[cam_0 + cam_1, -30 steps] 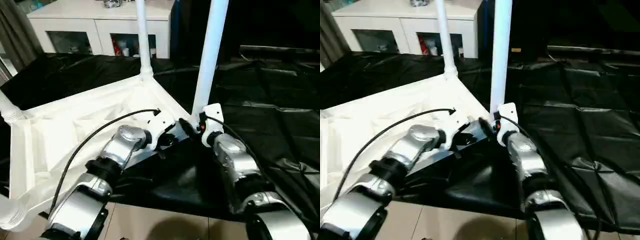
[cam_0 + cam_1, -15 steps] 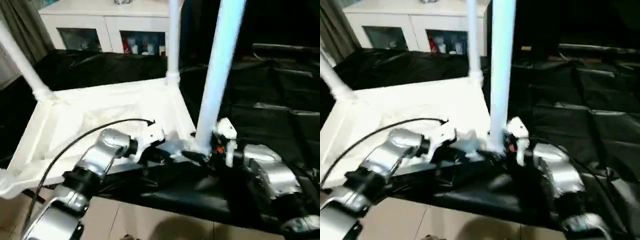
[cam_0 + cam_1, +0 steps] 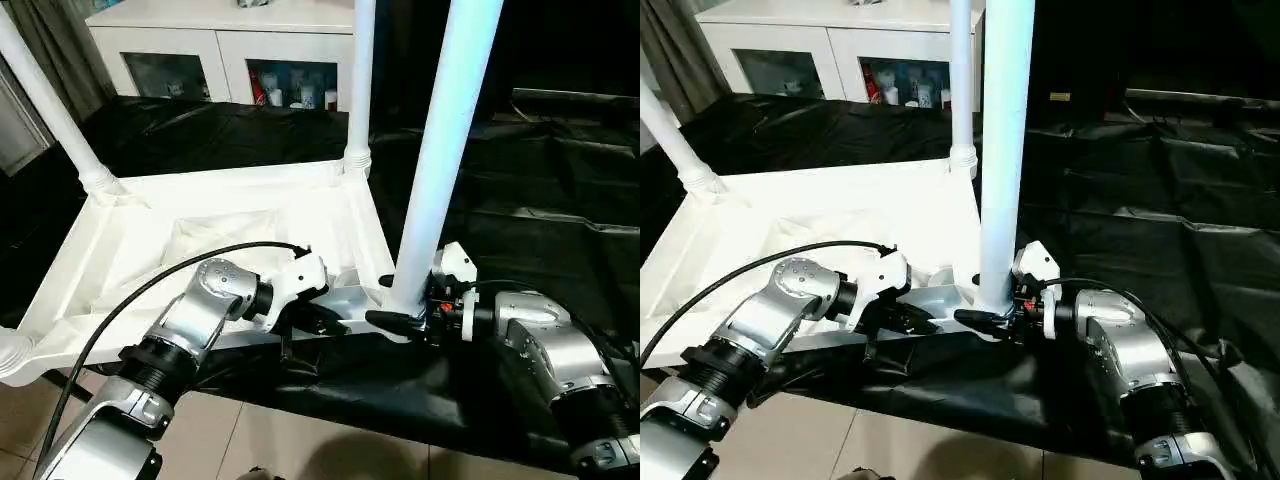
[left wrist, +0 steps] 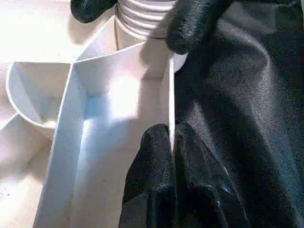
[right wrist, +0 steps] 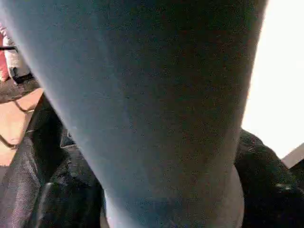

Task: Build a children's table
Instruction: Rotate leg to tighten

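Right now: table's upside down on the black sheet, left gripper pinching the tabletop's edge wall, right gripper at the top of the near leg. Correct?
Not quite. The right gripper is at the base of the near leg, beside its corner socket, not the top; the left eye view shows it. The rest stands: the table lies upside down on the black sheet, left gripper pinching the edge wall.

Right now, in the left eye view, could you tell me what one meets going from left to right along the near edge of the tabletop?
Near-left leg socket → left gripper, pinching the tabletop rim → near leg, upright in its corner socket → right gripper, fingers around that leg's base.
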